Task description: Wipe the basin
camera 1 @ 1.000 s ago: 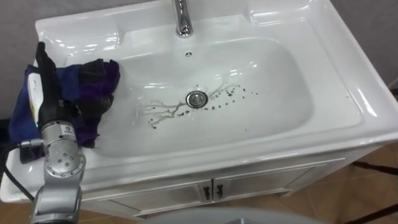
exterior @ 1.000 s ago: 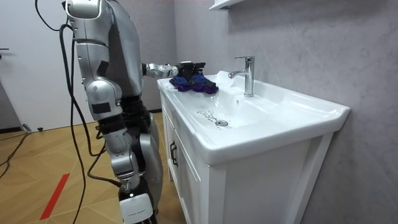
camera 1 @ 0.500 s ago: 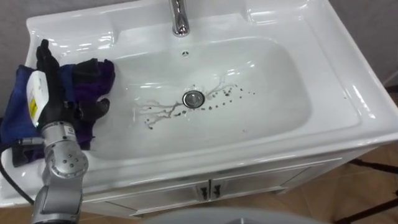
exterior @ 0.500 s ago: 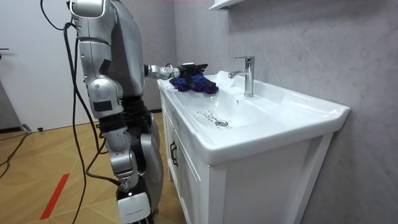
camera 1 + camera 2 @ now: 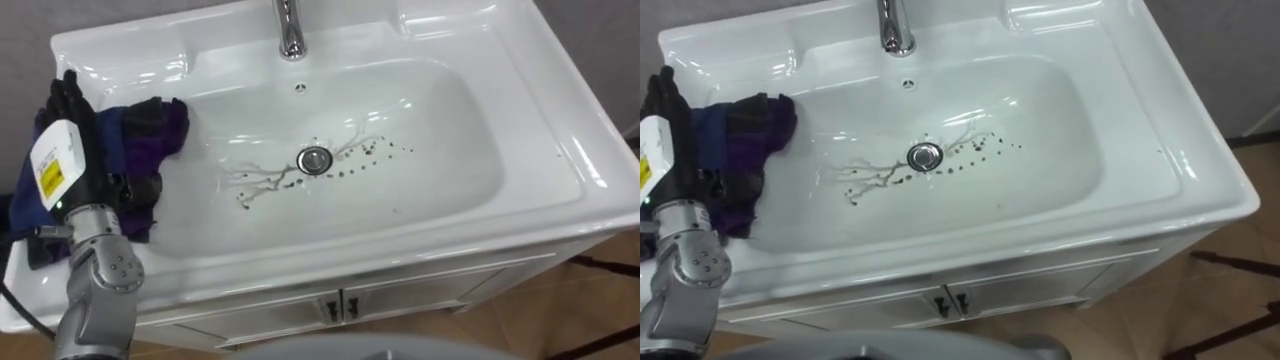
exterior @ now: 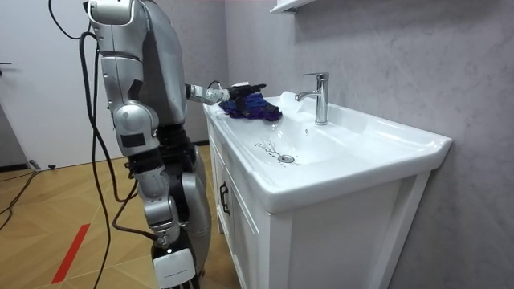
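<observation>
Looking down through the head camera, I have the left hand (image 5: 82, 150) over the left rim of the basin (image 5: 450, 150), its back towards me and its dark fingers (image 5: 70, 100) stretched out straight, away from me. Nothing is clasped in it; the thumb sticks out to its right, above the cloth (image 5: 152, 132). That cloth, a crumpled blue and purple rag, lies bunched under and just to the right of the hand, partly on the rim and partly spilling down the bowl's left slope. I cannot tell whether the palm actually presses on it or hangs just above it.

Well to the right of the hand, at the bottom of the bowl, sits the round metal drain (image 5: 314, 158). Thin dark streaks (image 5: 262, 183) branch out from the drain towards the hand, and a scatter of dark specks (image 5: 372, 152) lies on the drain's far side. Ahead of the hand and off to its right, the chrome tap (image 5: 290, 30) rises from the back ledge.

In the room view the robot stands upright at the front of the vanity (image 6: 321, 241), on the room view's left, with the arm reaching level over the corner where the rag is piled.
</observation>
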